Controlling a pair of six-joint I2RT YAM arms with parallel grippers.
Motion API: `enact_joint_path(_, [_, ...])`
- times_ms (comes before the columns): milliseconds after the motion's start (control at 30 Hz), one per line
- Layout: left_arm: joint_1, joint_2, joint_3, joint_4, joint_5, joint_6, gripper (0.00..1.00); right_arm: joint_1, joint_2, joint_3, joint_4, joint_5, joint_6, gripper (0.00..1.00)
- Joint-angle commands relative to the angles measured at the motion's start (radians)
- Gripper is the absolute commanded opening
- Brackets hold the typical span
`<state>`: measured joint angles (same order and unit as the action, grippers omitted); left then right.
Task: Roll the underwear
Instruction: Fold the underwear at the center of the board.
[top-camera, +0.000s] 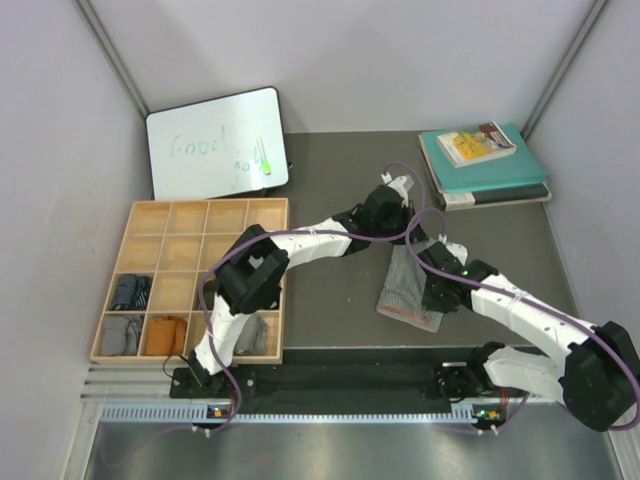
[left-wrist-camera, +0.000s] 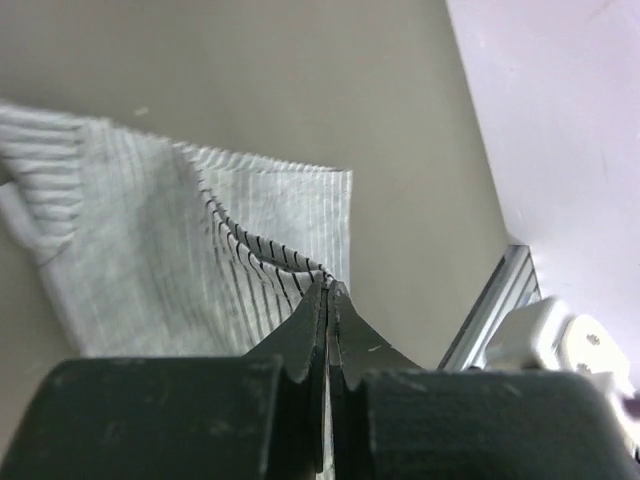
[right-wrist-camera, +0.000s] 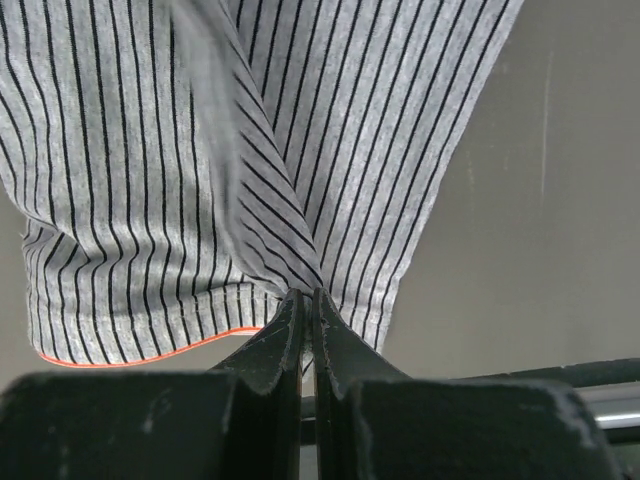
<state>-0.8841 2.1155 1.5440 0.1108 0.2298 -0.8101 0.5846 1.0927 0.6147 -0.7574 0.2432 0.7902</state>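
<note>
A grey underwear with fine dark stripes (top-camera: 408, 288) lies on the dark table between the arms. My left gripper (top-camera: 401, 238) is shut on its far edge; in the left wrist view the fingertips (left-wrist-camera: 328, 290) pinch a raised fold of the cloth (left-wrist-camera: 150, 240). My right gripper (top-camera: 436, 288) is shut on its right side; in the right wrist view the jaws (right-wrist-camera: 303, 297) pinch a fold of the striped cloth (right-wrist-camera: 200, 150) above an orange-trimmed hem. A light grey rolled garment (top-camera: 120, 335) sits in the tray's front left compartment.
A wooden compartment tray (top-camera: 190, 215) stands at the left, holding a dark roll (top-camera: 131, 292), an orange-brown roll (top-camera: 165, 335) and a grey cloth (top-camera: 257, 335) partly behind my left arm. A whiteboard (top-camera: 215, 143) leans at the back left. Teal books (top-camera: 485, 165) are stacked at the back right.
</note>
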Motion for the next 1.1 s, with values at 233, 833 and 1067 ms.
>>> enact_joint_path(233, [-0.073, 0.127, 0.179, 0.038, 0.048, 0.014, 0.0, -0.012, -0.048, -0.026, -0.069, 0.051, 0.03, 0.0])
enact_joint_path(833, [-0.108, 0.178, 0.229, 0.046, 0.051, 0.002, 0.0, -0.011, -0.08, -0.018, -0.128, 0.085, 0.089, 0.0])
enact_joint_path(1067, [-0.122, 0.187, 0.245, 0.049, 0.051, 0.003, 0.0, -0.011, -0.099, -0.02, -0.14, 0.099, 0.109, 0.0])
